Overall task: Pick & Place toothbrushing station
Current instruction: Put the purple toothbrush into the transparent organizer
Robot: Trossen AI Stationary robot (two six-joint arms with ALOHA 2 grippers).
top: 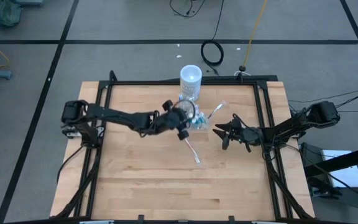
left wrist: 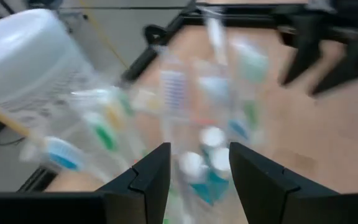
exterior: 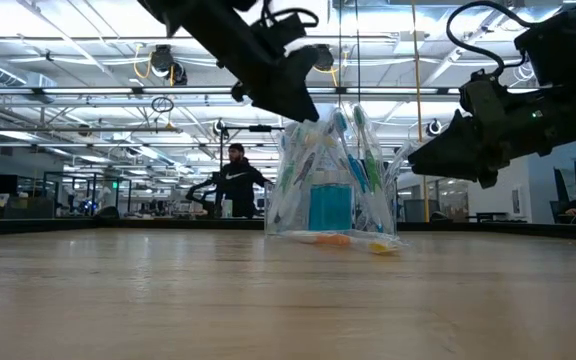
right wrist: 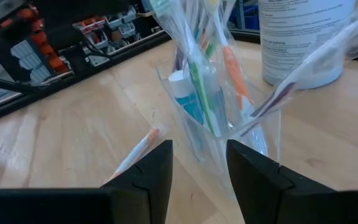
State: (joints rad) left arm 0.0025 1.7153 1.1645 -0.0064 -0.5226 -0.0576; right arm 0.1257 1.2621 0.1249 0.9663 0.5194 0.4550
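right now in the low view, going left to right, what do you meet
person in the background → left tool → clear container of toothbrushes → right tool

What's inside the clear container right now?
The clear container holds wrapped toothbrushes standing fanned out, and blue white-capped tubes low in the middle. Its floor is covered by them, so I cannot tell whether anything else lies there.

White cyl. on table; person behind.
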